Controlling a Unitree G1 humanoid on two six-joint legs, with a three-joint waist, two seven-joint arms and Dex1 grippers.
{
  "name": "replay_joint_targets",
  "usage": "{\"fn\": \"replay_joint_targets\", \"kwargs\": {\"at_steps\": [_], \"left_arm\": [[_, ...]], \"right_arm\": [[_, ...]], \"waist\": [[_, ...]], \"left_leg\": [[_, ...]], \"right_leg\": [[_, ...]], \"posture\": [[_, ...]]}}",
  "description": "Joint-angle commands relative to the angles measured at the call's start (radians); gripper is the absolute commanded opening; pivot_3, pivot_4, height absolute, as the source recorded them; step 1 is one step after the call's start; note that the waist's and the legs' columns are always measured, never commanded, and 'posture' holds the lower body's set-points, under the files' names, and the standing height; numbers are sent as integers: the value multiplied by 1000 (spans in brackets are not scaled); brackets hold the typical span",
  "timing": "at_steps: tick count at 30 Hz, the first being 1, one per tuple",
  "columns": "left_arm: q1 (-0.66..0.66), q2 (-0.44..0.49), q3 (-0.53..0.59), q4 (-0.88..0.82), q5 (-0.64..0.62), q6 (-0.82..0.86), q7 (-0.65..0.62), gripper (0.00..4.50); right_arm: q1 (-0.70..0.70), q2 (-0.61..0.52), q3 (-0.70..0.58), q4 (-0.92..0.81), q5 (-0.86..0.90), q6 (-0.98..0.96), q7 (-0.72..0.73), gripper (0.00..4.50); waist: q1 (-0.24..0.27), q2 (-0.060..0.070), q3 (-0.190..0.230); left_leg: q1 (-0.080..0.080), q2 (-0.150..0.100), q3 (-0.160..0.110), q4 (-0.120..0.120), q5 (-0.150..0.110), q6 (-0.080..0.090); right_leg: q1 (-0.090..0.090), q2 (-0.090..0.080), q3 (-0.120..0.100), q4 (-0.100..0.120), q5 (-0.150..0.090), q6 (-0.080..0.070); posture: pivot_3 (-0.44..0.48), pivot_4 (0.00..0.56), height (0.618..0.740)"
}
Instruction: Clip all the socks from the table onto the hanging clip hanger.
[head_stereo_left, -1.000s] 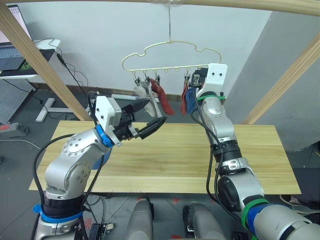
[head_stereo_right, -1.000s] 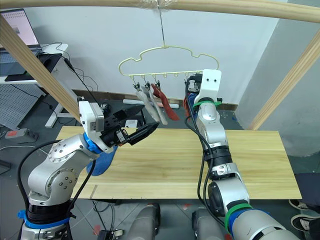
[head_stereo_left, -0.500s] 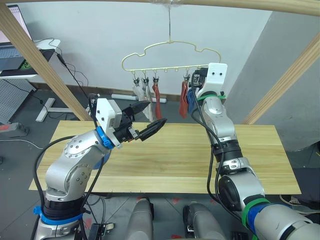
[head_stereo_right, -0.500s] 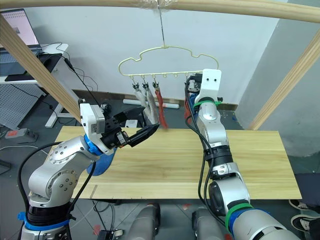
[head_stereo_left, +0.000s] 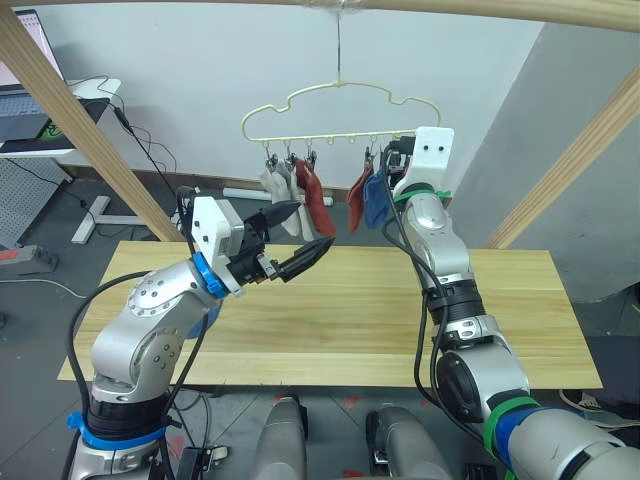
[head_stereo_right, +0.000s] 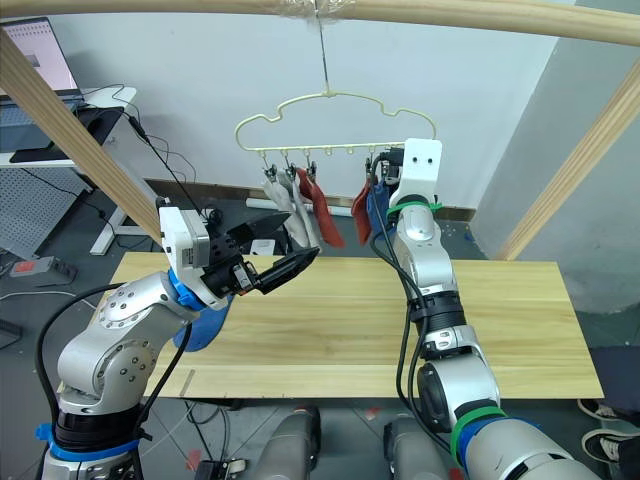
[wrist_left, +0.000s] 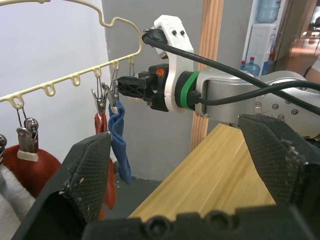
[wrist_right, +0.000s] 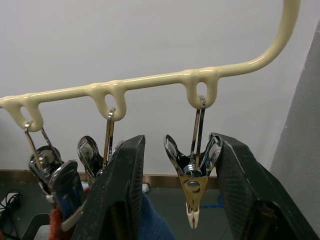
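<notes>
Right gripper (wrist_right: 175, 200) open around last clip (wrist_right: 192, 172), seemingly.

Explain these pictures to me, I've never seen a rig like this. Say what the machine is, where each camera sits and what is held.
This is a humanoid robot with two arms, each ending in a two-fingered end effector. Two pictures come from cameras in its head, looking down over a wooden table. The other two come from cameras on its wrists. A wire hanger already carries grey socks, red socks and a blue sock. The left end effector is open and holds nothing. The right end effector is open, its fingers either side of an empty clip.
</notes>
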Motion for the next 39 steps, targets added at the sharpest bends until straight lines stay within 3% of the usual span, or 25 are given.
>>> {"fn": "replay_joint_targets", "kwargs": {"at_steps": [1, 16, 19, 24, 30, 33, 36, 39], "left_arm": [[-4, 0, -1, -34, 0, -21, -2, 4500], [1, -2, -1, -41, -2, -17, 3, 4500], [3, -3, -5, -42, 0, -17, 3, 4500], [19, -7, -13, -62, -7, -11, 14, 4500], [23, -6, -12, -61, -7, -11, 24, 4500], [42, 4, 2, -28, 20, -13, 43, 4500], [74, 25, 14, 73, 129, -42, 96, 4500], [82, 59, 32, 279, 276, -150, 145, 4500]], "right_arm": [[-21, -7, 12, -21, -15, -25, -4, 2103], [-30, -8, 9, -12, -13, -33, -2, 2103], [-30, -9, 9, -11, -12, -37, 1, 1466], [-25, -9, 12, -21, -13, -34, 3, 43], [-17, -20, 11, -40, -8, -15, 16, 17], [-14, -59, 15, -69, 25, 67, 108, 17], [0, -128, 26, -119, 58, 160, 235, 17], [6, -192, 30, -170, 100, 250, 346, 17]], "waist": [[0, 0, 0], [0, 0, 0], [0, 0, 0], [0, 0, 0], [0, 0, 0], [0, 0, 0], [0, 1, 0], [-1, 1, 1]], "left_leg": [[0, 0, 0, 0, 0, 0], [0, 0, 0, 0, 0, 0], [0, 0, 0, 0, 0, 0], [0, 0, 0, 0, 0, 0], [0, 0, 0, 0, 0, 0], [0, 0, 0, 0, 0, 0], [0, 0, 0, 0, 0, 0], [1, 0, 0, 0, 0, 0]], "right_leg": [[0, 0, 0, 0, 0, 0], [0, 0, 0, 0, 0, 0], [0, 0, 0, 0, 0, 0], [0, 0, 0, 0, 0, 0], [0, 0, 0, 0, 0, 0], [0, 0, 0, 0, 0, 0], [0, 0, 1, 0, 0, 0], [0, 0, 1, 0, 0, 0]], "posture": [[167, 229, 740], [171, 230, 740], [171, 230, 740], [170, 234, 740], [171, 236, 740], [166, 237, 740], [157, 243, 740], [146, 248, 740]]}}
